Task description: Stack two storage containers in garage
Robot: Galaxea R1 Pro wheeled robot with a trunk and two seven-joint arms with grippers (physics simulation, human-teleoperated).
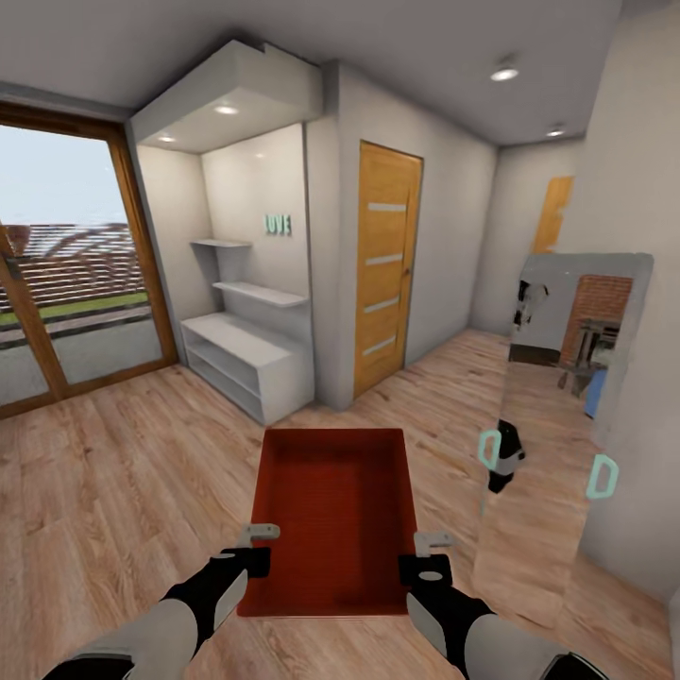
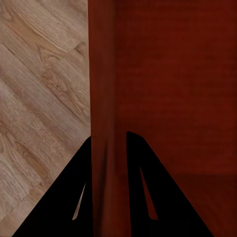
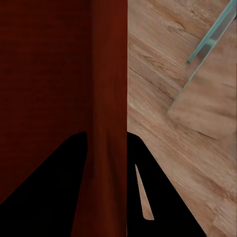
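Left gripper [image 1: 263, 532]: jaws clamped on the bin's left wall.
Right gripper [image 1: 431, 541]: jaws clamped on the right wall.
Orange-red rectangular open-top bin [image 1: 332, 515]: held between both grippers, above light wood-plank floor [image 1: 123, 472].
Writing: teal letters [image 1: 278, 225] on alcove wall, reading LOVE.

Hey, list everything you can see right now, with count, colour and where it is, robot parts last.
storage container: one, orange-red, held over the wood floor between both grippers
doors: two, light wood, one ahead, one farther back on the right
shelf unit: one, white, in the alcove left of the door
glass doors: wood-framed, far left
mirror: one, leaning on the right wall
left gripper: black, shut on the container's left wall
right gripper: black, shut on its right wall
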